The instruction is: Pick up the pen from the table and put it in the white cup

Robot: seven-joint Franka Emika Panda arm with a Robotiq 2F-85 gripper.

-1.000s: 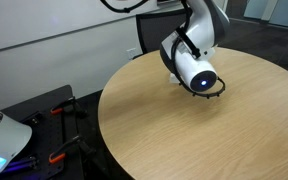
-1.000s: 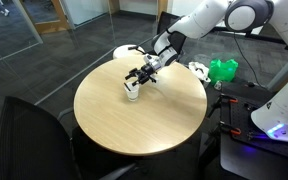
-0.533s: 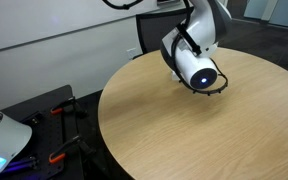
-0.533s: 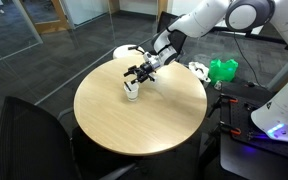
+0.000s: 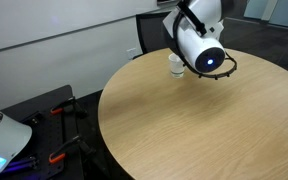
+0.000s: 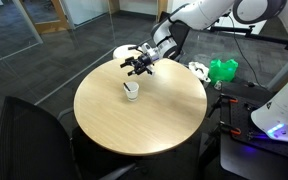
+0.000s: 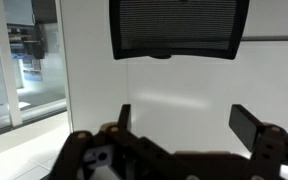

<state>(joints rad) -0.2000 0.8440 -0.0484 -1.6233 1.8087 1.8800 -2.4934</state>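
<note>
The white cup (image 6: pixel 131 91) stands on the round tan table (image 6: pixel 144 125), toward its far side. It also shows in an exterior view (image 5: pixel 175 64), partly behind the arm. A short dark mark shows at the cup's mouth; it may be the pen, but it is too small to tell. No pen lies on the table top. My gripper (image 6: pixel 135 66) hangs above the cup, apart from it, and also shows in an exterior view (image 5: pixel 227 68). In the wrist view the gripper (image 7: pixel 184 118) is open and empty, facing a white wall.
A black mesh chair back (image 7: pixel 179 28) stands by the wall beyond the table (image 5: pixel 149 35). A dark chair (image 6: pixel 29 140) stands at the table's near edge. A green object (image 6: pixel 222 70) and a white machine (image 6: pixel 282 110) are beside the table.
The gripper has risen from right at the cup to well above it. The cup, hidden by the arm in one view before, now shows in both exterior views.
</note>
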